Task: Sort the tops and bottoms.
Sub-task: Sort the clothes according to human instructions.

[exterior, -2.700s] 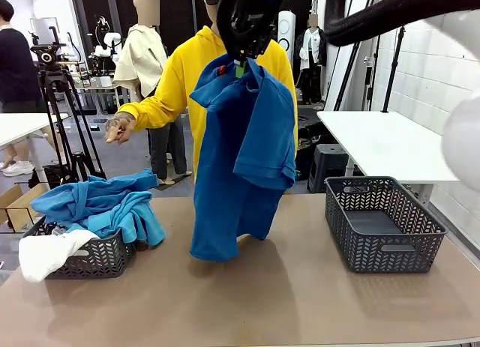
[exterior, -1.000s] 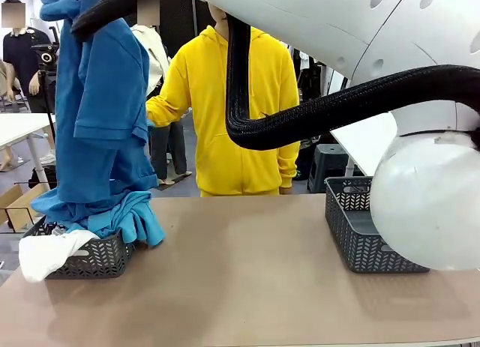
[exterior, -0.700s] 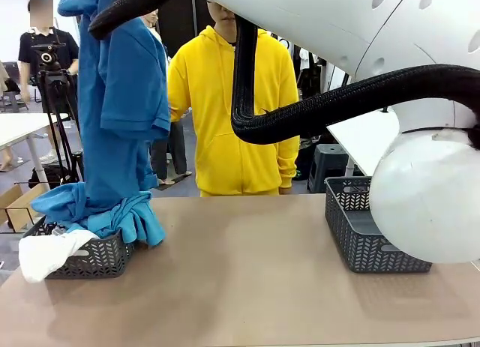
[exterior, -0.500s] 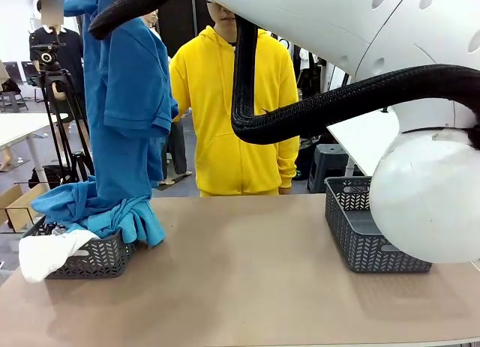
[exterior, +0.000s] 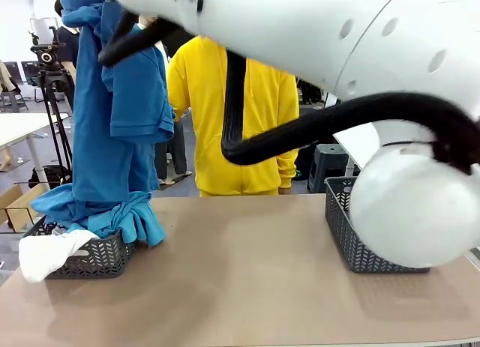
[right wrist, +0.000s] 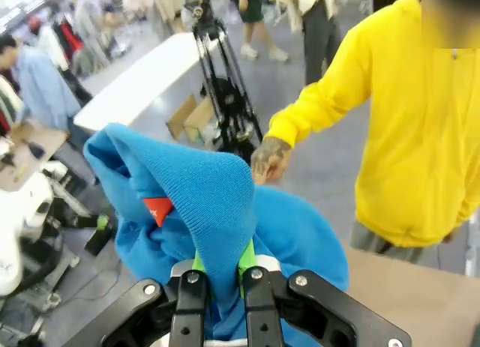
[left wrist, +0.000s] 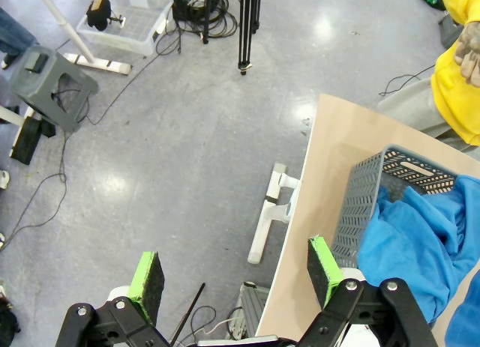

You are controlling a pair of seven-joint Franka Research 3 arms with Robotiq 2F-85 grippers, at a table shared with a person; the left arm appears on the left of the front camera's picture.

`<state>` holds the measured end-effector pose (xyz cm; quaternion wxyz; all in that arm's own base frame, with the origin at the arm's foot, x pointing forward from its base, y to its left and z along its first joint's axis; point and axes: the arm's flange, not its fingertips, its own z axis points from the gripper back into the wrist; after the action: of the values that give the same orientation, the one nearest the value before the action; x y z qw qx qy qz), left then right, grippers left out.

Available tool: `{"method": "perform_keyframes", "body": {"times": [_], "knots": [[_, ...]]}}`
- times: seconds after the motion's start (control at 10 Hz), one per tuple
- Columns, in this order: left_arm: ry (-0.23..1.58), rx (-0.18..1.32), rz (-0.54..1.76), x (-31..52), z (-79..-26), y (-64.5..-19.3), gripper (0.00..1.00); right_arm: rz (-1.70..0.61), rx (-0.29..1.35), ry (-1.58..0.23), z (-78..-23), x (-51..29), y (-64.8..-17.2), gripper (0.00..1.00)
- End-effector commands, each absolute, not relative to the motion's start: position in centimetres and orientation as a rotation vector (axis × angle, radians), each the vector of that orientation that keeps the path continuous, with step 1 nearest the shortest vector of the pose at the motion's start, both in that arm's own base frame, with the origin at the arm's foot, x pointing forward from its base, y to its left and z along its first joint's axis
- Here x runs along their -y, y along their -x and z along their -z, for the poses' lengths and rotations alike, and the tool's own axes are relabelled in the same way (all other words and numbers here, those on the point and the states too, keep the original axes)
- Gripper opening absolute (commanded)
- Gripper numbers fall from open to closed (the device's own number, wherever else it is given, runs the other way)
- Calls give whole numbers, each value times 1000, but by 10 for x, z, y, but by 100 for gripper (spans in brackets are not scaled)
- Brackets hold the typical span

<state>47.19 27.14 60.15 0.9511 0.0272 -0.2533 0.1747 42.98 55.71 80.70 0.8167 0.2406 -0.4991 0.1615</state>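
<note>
A blue polo shirt [exterior: 112, 115] hangs full length at the far left of the front view, and its lower end rests on the blue clothes heaped in the left grey basket [exterior: 94, 258]. In the right wrist view my right gripper [right wrist: 221, 266] is shut on a fold of that shirt [right wrist: 202, 189] near its red label. My left gripper [left wrist: 235, 276] is open with nothing between its green pads [left wrist: 146, 276]. It looks down past the table's edge at the same basket [left wrist: 367, 193] and its blue clothes [left wrist: 412, 242].
A white garment [exterior: 49, 253] spills over the left basket's front. A second grey basket [exterior: 341, 238] stands at the right, partly behind my right arm [exterior: 390, 212]. A person in a yellow hoodie [exterior: 225, 115] stands at the far side, one hand [right wrist: 270, 158] near the shirt. A tripod [exterior: 49, 77] stands beyond the table's left end.
My right arm has carried the blue shirt from the table's middle to above the left basket. Over the last second the shirt has stayed there, and its hem has settled on the pile.
</note>
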Motion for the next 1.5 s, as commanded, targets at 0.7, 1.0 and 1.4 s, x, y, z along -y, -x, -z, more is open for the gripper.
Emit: {"method": "perform_keyframes", "body": {"times": [0.7,1.0,1.4], "knots": [[-63,514,-352,-271,-602,-470,100,-159,923,-850,-790,-829,-548,0],[-63,514,-352,-271,-602,-470,100,-148,712,-687,-688,-840,-535,0],[-63,514,-352,-271,-602,-470,100,-146,571,-487,-605,-820,-512,0]]}}
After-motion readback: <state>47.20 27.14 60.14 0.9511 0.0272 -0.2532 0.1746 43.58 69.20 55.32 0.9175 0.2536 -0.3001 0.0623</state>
